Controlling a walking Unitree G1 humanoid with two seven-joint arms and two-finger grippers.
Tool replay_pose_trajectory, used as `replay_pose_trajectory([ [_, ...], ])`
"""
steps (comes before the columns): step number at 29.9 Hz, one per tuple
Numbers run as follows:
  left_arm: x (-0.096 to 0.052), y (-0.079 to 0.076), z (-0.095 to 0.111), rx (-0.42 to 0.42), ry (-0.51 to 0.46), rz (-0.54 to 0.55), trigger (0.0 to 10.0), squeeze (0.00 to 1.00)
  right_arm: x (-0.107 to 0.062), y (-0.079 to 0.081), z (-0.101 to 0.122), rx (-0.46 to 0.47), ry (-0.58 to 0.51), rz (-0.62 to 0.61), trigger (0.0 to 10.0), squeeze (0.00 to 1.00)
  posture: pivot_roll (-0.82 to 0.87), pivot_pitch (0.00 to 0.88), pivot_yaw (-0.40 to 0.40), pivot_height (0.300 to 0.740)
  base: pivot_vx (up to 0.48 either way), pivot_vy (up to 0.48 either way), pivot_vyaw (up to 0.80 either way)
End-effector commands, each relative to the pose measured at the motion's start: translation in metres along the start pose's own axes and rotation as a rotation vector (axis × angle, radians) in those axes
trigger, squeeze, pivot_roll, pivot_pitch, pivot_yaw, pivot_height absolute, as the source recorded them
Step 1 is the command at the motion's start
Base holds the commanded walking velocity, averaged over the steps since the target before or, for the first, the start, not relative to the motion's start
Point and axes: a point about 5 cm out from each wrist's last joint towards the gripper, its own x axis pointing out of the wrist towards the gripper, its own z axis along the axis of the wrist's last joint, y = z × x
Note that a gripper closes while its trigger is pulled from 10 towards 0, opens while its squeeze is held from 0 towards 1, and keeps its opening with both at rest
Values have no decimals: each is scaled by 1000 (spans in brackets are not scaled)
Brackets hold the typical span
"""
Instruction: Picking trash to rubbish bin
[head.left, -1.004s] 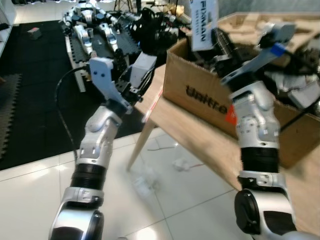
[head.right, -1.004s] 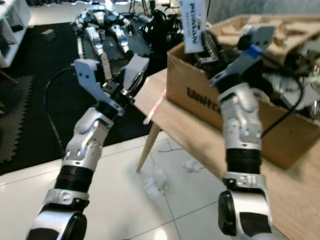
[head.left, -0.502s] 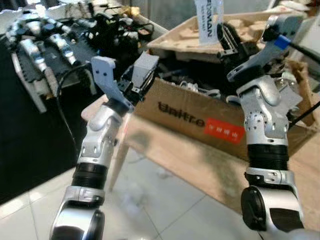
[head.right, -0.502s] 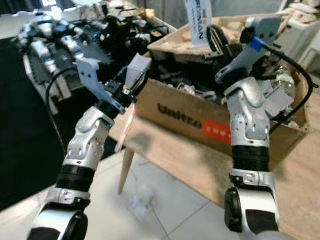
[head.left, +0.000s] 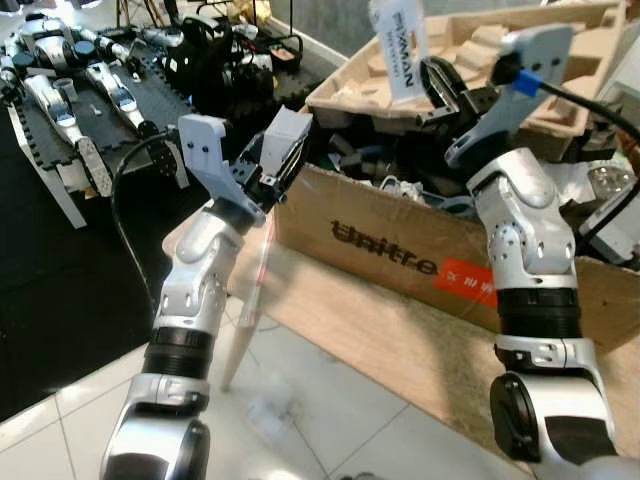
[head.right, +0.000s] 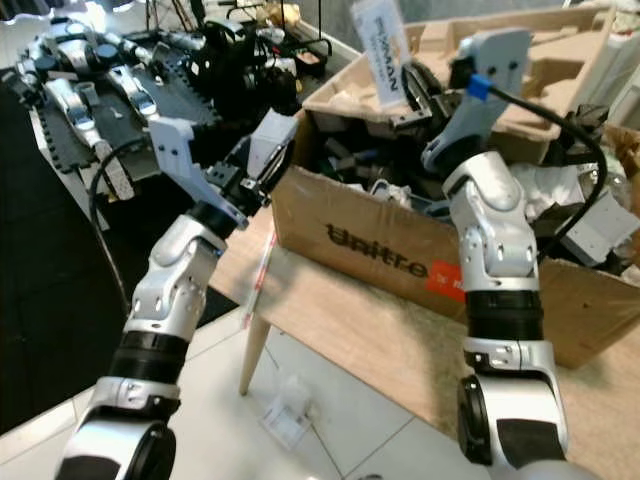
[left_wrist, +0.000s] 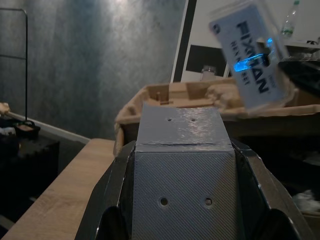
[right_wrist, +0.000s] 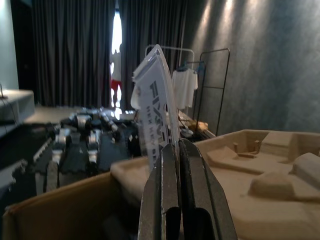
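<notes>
My right gripper (head.left: 438, 88) is raised over the open cardboard box (head.left: 400, 250) and is shut on a white packet (head.left: 398, 45) printed FIXMAN. The packet (right_wrist: 155, 115) stands upright between the closed fingers in the right wrist view. My left gripper (head.left: 268, 172) is held up at the table's left end, beside the box's corner, shut on a grey box (head.left: 288, 140). That grey box (left_wrist: 182, 170) sits between the black fingers in the left wrist view, with the packet (left_wrist: 250, 85) beyond it. Crumpled white trash (head.right: 290, 415) lies on the floor tiles under the table.
The cardboard box, marked Unitree, stands on a wooden table (head.left: 400, 340) and holds cables, parts and a moulded pulp tray (head.left: 480, 40). A thin pink stick (head.left: 255, 290) hangs at the table's edge. Robot parts lie on a black mat (head.left: 70, 90) at the back left.
The whole picture has swung as the camera turned, bringing the box and table closer to the middle. Both arms keep the same raised pose and the same hold.
</notes>
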Motion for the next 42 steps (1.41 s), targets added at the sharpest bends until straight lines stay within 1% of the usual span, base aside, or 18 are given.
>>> replay_pose_trajectory([
  [1, 3, -6, 4, 11, -16, -24, 10000, 0, -2, 4, 1, -16, 13, 28, 10000, 0, -18, 67, 8, 740, 0, 0, 0],
  [11, 7, -15, 6, 12, -28, -66, 10000, 0, -6, 12, 14, -30, 55, 139, 10000, 0, -27, 69, 12, 740, 0, 0, 0],
  [12, 8, -16, 7, 6, -34, -72, 10000, 0, -11, 14, 9, -72, 158, 191, 10000, 0, -27, 69, 12, 740, 0, 0, 0],
  [13, 9, -16, 7, 4, -34, -73, 10000, 0, -13, 15, 6, -83, 202, 209, 10000, 0, -41, 70, 17, 740, 0, 0, 0],
  [18, 9, -17, 7, 2, -36, -77, 10000, 0, -19, 13, -5, -154, 312, 204, 10000, 0, -41, 70, 17, 740, 0, 0, 0],
  [20, 9, -17, 7, 2, -36, -77, 10000, 0, -19, 13, -5, -154, 312, 204, 10000, 0, -41, 70, 17, 740, 0, 0, 0],
  [23, 9, -18, 8, 2, -40, -81, 10000, 0, -23, 0, -16, -242, 408, 129, 10000, 0, -41, 70, 17, 740, 0, 0, 0],
  [25, 9, -18, 8, 2, -40, -81, 10000, 0, -23, 0, -16, -242, 408, 129, 10000, 0, -41, 70, 17, 740, 0, 0, 0],
  [26, 9, -18, 9, 1, -43, -82, 10000, 0, -24, -6, -18, -267, 432, 99, 10000, 451, -41, 70, 17, 740, 0, 0, 0],
  [27, 9, -18, 10, 1, -45, -83, 10000, 0, -25, -10, -17, -279, 437, 71, 10000, 1000, -41, 70, 17, 740, 0, 0, 0],
  [33, 8, -18, 10, 0, -48, -84, 10000, 0, -25, -14, -14, -274, 432, 37, 10000, 1000, -41, 70, 17, 740, 0, 0, 0],
  [34, 8, -18, 10, -2, -48, -85, 10000, 0, -20, -14, -2, -284, 358, 15, 10000, 1000, -38, 74, 16, 740, 0, 0, 0],
  [35, 8, -18, 10, -2, -48, -85, 10000, 0, -20, -14, -2, -284, 358, 15, 10000, 1000, -38, 74, 16, 740, 0, 0, 0],
  [36, 8, -19, 11, -4, -49, -87, 10000, 0, -15, -15, 12, -268, 271, -12, 10000, 820, -38, 74, 16, 740, 0, 0, 0],
  [37, 9, -20, 11, -5, -49, -93, 10000, 0, -10, -15, 29, -234, 160, -39, 10000, 0, -42, 76, 18, 740, 0, 0, 0],
  [38, 9, -22, 10, -9, -46, -106, 10000, 0, -7, -15, 45, -172, 49, -54, 10000, 0, -46, 76, 21, 740, 0, 0, 0],
  [40, 9, -22, 10, -9, -46, -106, 10000, 0, -7, -15, 45, -172, 49, -54, 10000, 0, -46, 76, 21, 740, 0, 0, 0],
  [42, 10, -34, 6, -6, -26, -183, 10000, 0, -8, -9, 70, -35, -141, -23, 10000, 0, -49, 76, 25, 740, 0, 0, 0],
])
